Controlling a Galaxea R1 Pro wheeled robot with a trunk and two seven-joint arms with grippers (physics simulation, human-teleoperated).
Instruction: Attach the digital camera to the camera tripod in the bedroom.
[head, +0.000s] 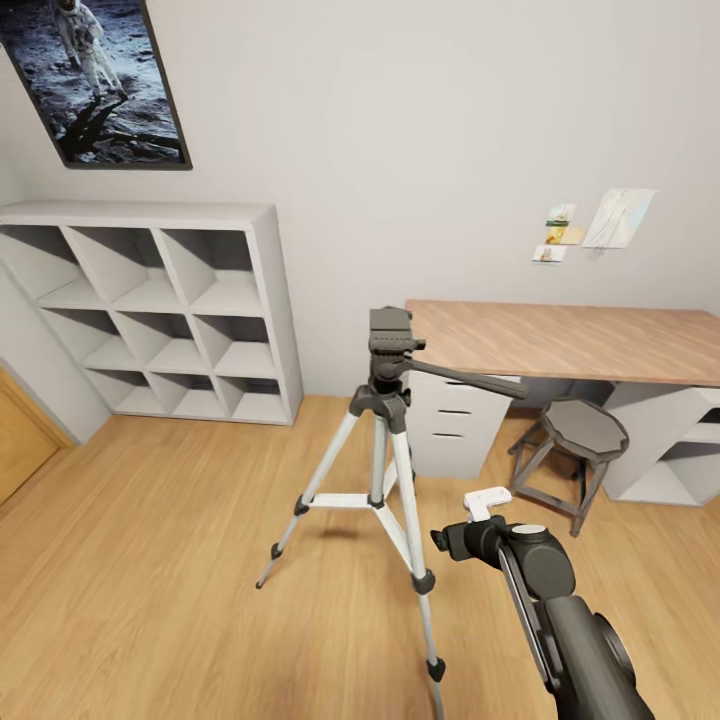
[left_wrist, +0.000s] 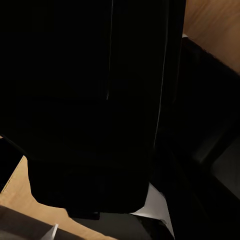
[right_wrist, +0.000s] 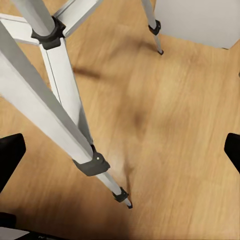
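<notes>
Camera tripod (head: 385, 440) upright by desk (head: 580, 340), right end effector (right_wrist: 120, 150) open above its legs, left's state untellable.

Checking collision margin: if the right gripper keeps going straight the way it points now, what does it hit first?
Probably the wood floor: the right gripper, open, points down at bare planks. The camera tripod leg runs just beside that line, so a graze is possible; depth is unclear.

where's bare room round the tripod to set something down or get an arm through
Bare patches: the wood floor between the white cube shelf and the camera tripod, and the whole desk top. Crowded: the gap between tripod, drawer unit and stool, where the pan handle sticks out and the right arm sits.
</notes>
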